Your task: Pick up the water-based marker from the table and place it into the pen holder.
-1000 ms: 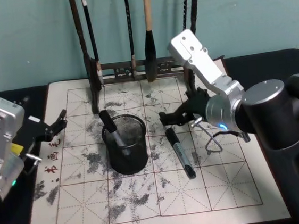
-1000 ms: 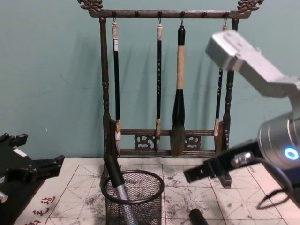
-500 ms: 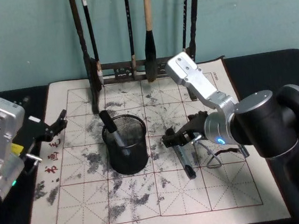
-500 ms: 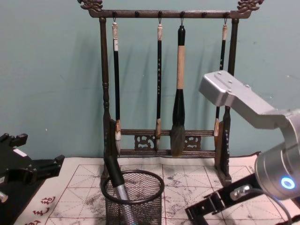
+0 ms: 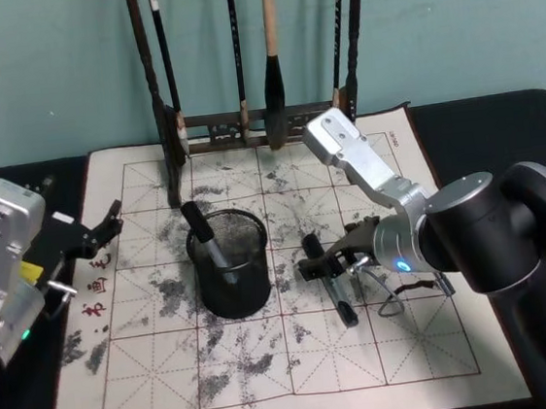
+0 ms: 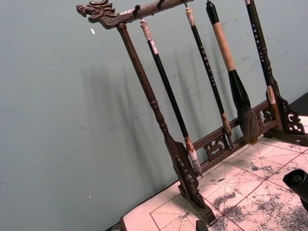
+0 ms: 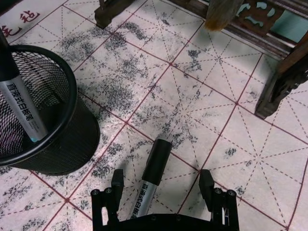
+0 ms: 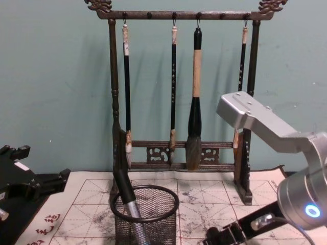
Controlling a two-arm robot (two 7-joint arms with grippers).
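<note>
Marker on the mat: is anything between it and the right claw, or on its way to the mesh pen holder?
Nothing visible does. The open right claw straddles the marker, and only stained mat lies between marker and pen holder.

A calligraphy practice corner is showing itself here. An ink-smudged, red-gridded practice mat [image 5: 272, 385] with red characters [image 5: 96, 282] is lying under the fingers [image 7: 207, 183] on a black desk [image 5: 497, 108]. Beyond them, a carved wooden brush rack [image 8: 113, 92] is holding four hanging brushes [image 8: 194, 117] against a plain teal wall [image 8: 51, 76].
</note>
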